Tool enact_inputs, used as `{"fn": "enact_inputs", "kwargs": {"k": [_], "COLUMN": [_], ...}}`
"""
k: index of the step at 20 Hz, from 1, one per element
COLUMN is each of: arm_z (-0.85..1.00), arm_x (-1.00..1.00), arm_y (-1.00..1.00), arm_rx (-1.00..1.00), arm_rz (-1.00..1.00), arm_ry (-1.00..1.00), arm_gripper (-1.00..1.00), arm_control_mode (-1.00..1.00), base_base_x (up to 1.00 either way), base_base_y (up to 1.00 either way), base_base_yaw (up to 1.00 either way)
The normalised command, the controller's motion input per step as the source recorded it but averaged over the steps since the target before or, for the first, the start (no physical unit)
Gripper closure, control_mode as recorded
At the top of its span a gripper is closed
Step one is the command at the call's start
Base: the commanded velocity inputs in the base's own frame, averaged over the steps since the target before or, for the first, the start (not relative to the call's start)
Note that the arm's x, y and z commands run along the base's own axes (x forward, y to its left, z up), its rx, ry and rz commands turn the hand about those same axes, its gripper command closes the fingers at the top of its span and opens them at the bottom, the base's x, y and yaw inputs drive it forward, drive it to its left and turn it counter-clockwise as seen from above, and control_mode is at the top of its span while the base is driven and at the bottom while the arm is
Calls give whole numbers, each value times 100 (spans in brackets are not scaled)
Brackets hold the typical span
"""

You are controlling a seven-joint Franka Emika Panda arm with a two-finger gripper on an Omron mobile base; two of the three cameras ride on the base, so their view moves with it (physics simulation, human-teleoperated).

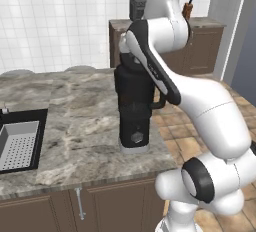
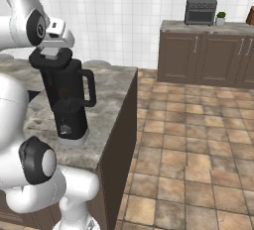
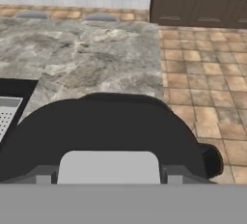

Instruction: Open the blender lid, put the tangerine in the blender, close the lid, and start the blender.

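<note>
Here, blender lid directly beneath end effector

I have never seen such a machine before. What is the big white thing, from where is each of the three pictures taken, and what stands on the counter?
The white thing is a robot arm in a simulated kitchen. Two pictures come from cameras on its base, behind it to the left and to the right. The third comes from a camera on its hand, looking down along the gripper.

On the marble counter stands a tall black blender with a loop handle and a front knob. Its black lid with the grey square cap is on the jar. The gripper is at the cap; whether it grips it I cannot tell. A sink lies at the counter's left. A toaster oven stands on the far cabinets.
</note>
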Motion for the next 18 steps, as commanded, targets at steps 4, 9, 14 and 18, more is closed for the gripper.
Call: {"fn": "enact_inputs", "kwargs": {"k": [4, 9, 14, 18], "arm_z": [-9, -8, -6, 0], "arm_x": [10, 19, 30, 40], "arm_y": [4, 0, 0, 0], "arm_rx": [-10, -8, -5, -2], "arm_rz": [0, 0, 0, 0], "arm_ry": [0, 2, 2, 0], "arm_gripper": [100, 100, 100, 100], "arm_control_mode": [-100, -100, -100, -100], "base_base_x": [0, 0, 0, 0], "base_base_y": [0, 0, 0, 0], "base_base_yaw": [0, 0, 0, 0]}}
